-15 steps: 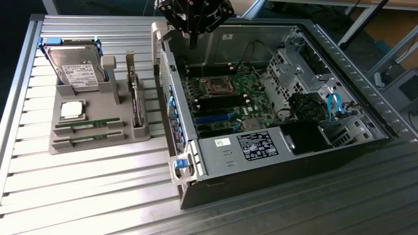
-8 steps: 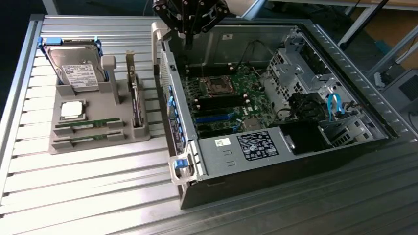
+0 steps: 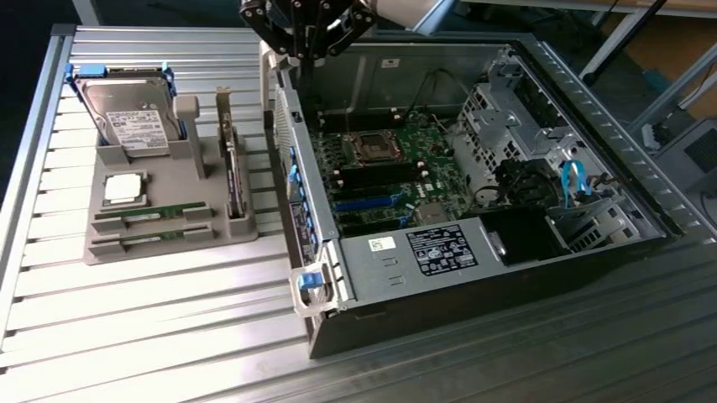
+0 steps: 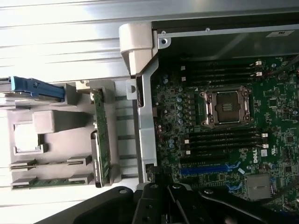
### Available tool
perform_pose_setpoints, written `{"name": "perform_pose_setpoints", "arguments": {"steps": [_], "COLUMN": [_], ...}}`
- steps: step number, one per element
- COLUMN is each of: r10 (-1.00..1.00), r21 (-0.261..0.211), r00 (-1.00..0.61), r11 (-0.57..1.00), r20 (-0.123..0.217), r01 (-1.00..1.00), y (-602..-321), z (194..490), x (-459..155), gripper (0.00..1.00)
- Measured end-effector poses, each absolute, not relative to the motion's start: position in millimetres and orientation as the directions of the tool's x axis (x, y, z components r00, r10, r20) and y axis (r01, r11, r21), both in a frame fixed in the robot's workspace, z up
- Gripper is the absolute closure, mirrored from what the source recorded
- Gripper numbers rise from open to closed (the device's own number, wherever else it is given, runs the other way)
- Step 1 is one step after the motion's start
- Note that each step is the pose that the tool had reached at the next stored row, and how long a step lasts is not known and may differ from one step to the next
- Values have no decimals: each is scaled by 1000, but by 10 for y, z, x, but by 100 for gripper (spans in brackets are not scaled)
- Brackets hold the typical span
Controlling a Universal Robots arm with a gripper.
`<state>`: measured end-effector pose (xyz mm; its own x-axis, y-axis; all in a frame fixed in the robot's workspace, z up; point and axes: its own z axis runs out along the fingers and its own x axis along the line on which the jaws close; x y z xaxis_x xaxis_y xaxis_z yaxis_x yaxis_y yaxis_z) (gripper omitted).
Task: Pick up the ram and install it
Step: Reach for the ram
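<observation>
Gripper (image 3: 305,46) hangs over the open computer case (image 3: 471,277), jaws together, empty. Ram (image 3: 149,215) lies in the grey holder (image 3: 232,235).

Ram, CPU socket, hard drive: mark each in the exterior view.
ram (image 3: 151,213): exterior view, green edge of one of two sticks.
CPU socket (image 3: 371,148): exterior view, middle of the open socket.
hard drive (image 3: 137,124): exterior view, its white label.

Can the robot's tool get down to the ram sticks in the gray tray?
Probably yes. The ram lies uncovered in the tray with nothing above it; the tool hangs over the case edge nearby.
</observation>
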<state>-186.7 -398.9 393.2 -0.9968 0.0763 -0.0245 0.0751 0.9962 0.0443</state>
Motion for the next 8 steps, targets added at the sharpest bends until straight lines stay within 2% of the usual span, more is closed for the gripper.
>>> {"name": "perform_pose_setpoints", "arguments": {"steps": [8], "r10": [76], "r21": [44], "r00": [-997], "r11": [996], "r20": [-24], "r01": [75], "y": [-3989], "z": [3929], "x": [-2137], "gripper": [90]}}
